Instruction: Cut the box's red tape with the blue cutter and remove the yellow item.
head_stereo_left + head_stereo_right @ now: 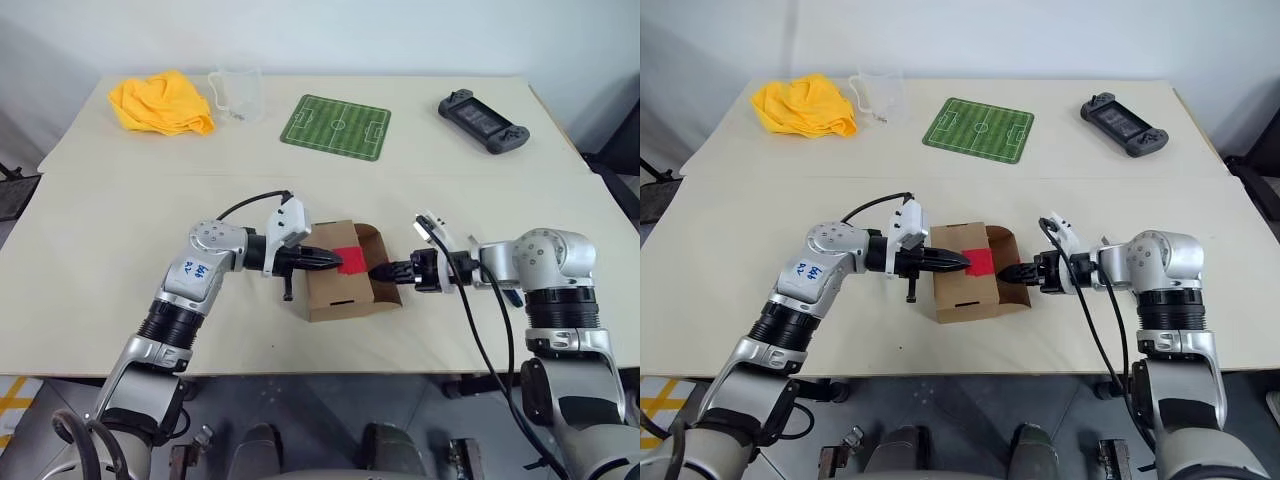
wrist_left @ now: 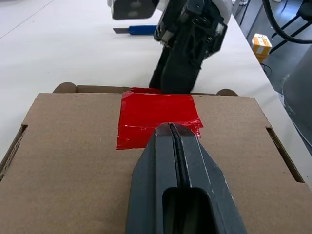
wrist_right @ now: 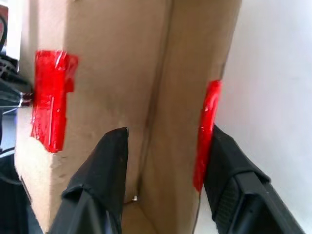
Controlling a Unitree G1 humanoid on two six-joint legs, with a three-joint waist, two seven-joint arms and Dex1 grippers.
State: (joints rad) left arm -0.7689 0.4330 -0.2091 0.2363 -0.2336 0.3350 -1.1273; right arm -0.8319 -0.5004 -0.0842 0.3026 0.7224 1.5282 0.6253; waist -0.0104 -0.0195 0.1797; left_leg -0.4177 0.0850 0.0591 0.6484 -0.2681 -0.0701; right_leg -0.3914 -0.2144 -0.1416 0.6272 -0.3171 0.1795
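A pale tabletop [image 1: 120, 290] holds a small brown cardboard box [image 1: 335, 290] near its front edge, an arm meeting it from each side.

On the box's left, the left gripper [image 1: 328, 260] lies across the top face, its two black fingers pressed together with nothing between them — their tips rest at the near edge of the red tape [image 1: 351, 259].

The tape is a square patch on the box's top, folding over the right-hand edge.

On the box's right, an end flap [image 1: 384, 290] hangs open. The right gripper [image 1: 380, 271] is closing on this flap, one finger on each side of the cardboard.

Beyond the right gripper, the blue cutter [image 2: 139, 30] lies flat on the table.

Well behind the box lie a crumpled yellow cloth [image 1: 163, 103], a clear measuring cup [image 1: 237, 92], a green soccer-field mat [image 1: 335, 126] and a black game controller [image 1: 483, 120].
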